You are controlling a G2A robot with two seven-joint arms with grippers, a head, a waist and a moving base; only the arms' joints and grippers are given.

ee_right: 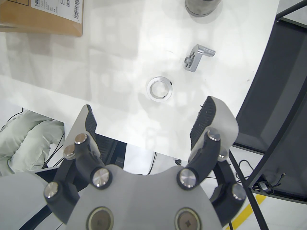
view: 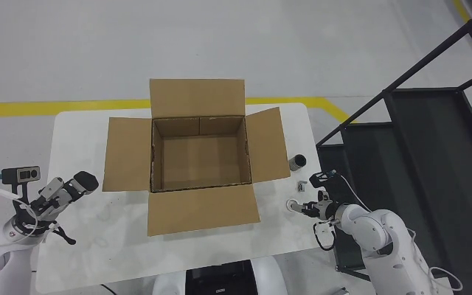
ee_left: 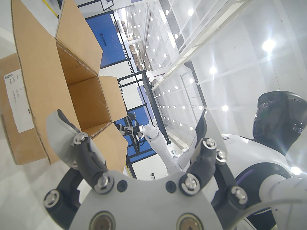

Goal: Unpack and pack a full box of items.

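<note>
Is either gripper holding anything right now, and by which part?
Nothing held: the left gripper and right gripper both have jaws open and empty.

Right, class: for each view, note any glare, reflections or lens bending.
Left wrist view: ceiling lamps flare and straight beams bow. Right wrist view: the glossy table mirrors pale patches around the ring. Top view: even light, mild shade inside the box.

Two-armed robot: glossy white arm shells [view: 380,232], black head visor [ee_left: 275,116]; left gripper [ee_left: 129,114] and right gripper [ee_right: 148,104], each with pale grey fingers [ee_right: 225,118], black ribbed pads [ee_right: 200,120], silver screws [ee_right: 188,177]; thin black wrist cable [view: 346,186]
</note>
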